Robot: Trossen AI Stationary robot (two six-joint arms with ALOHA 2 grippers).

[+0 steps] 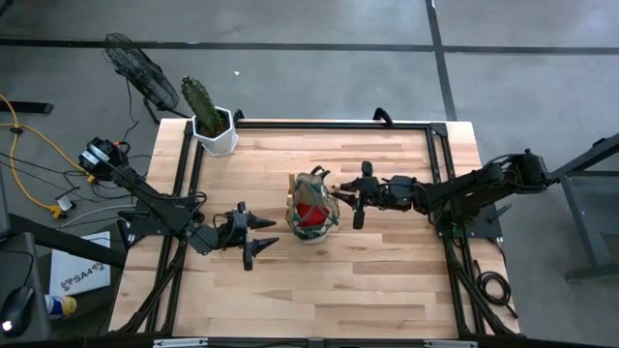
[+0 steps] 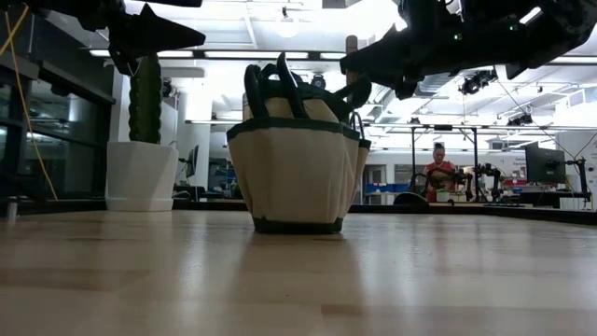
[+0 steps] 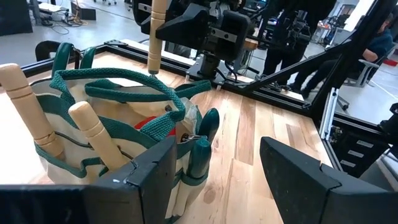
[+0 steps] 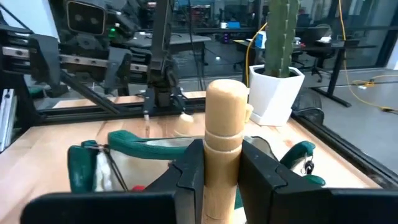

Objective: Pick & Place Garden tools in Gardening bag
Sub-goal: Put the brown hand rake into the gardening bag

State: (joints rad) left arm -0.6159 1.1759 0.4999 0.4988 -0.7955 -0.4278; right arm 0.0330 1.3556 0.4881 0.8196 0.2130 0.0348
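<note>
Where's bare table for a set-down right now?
Free: the wide strip of table along the near edge, and the stretch between cactus pot and the far-right corner. Crowded: the middle, where left gripper and right gripper, holding a wooden handle, flank the gardening bag.

Bright, even overhead light fills the room — ceiling lights (image 2: pixel 280 23) blow out to white glare in the low view. The near tabletop (image 2: pixel 298 289) blurs softly, and the arms overhead show as dark silhouettes — shadows stay faint.

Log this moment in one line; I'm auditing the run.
right claw: shut on wooden-handled tool | above tan fabric bag | left claw: open, beside bag
</note>
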